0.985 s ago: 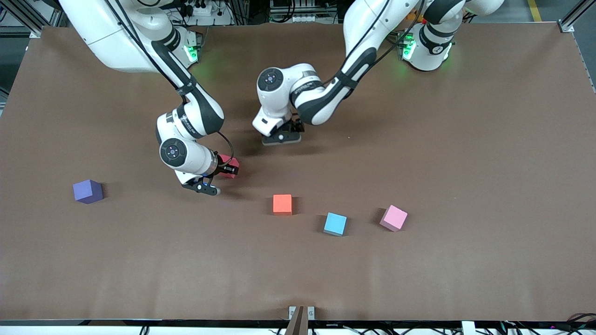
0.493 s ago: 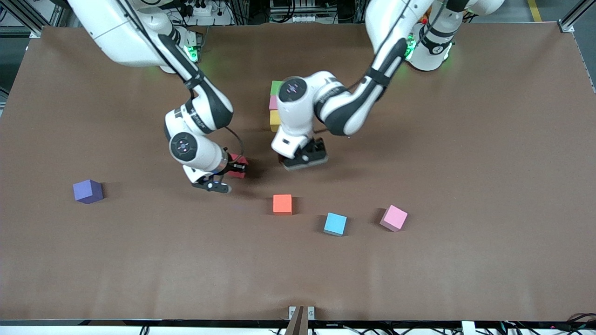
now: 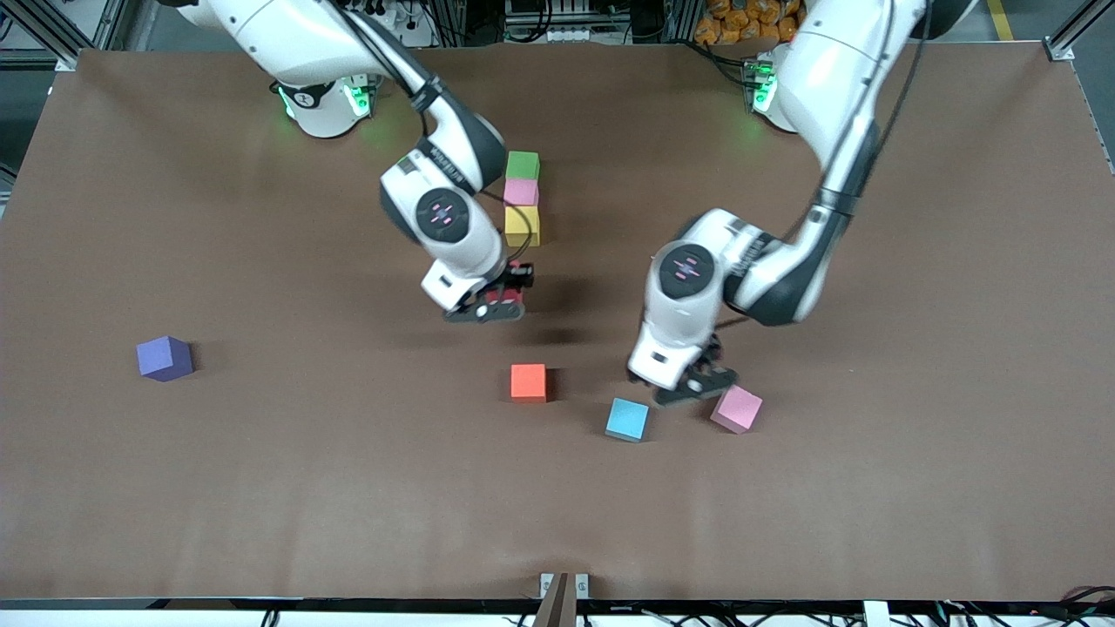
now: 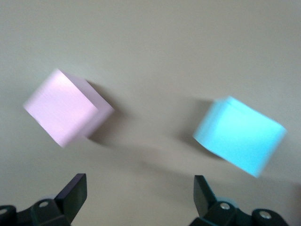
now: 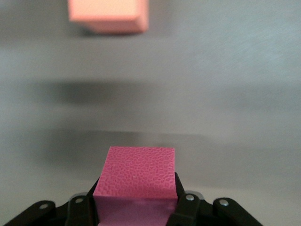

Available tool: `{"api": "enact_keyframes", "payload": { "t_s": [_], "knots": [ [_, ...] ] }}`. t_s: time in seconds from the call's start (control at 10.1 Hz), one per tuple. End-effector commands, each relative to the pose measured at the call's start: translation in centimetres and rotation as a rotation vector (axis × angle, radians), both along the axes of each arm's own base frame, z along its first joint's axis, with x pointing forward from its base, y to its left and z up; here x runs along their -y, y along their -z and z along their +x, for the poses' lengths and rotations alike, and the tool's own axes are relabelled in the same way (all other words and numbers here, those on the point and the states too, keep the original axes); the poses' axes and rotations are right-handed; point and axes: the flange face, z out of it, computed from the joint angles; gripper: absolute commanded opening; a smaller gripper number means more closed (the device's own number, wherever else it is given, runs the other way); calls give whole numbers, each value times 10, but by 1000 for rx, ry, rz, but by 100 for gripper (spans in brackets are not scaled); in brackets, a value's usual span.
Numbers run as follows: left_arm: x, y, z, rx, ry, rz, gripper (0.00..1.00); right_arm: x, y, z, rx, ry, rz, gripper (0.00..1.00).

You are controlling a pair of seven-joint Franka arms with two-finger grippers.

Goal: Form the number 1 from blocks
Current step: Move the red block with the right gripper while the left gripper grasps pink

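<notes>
Between right gripper fingers, red block; front view hides it.

Pink block, blue block on table; jaws spread.

In the front view the right tool mostly hides its red block. Motion blurs the pink block and blue block. The frame edge crops the orange block.

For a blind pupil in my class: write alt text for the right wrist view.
The right gripper is shut on a red block, held above the brown table. An orange block lies on the table farther off.
</notes>
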Motion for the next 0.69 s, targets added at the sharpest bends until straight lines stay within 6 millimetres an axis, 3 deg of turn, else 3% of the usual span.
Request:
{"api": "enact_keyframes", "payload": {
  "t_s": [0.0, 0.1, 0.3, 0.59],
  "knots": [
    [-52, -7, 21, -29, 73, 0, 100, -19, 25, -14, -8, -51, -34, 0],
    [-65, 5, 25, -52, 121, 1, 100, -18, 32, -19, -24, -30, -46, 0],
    [-91, 9, 35, -83, 269, -7, 100, -19, 46, -28, -44, 12, -63, 0],
    [-96, 20, 35, -135, 464, -66, 100, -20, 63, -32, -58, 27, -66, 0]
  ]
}}
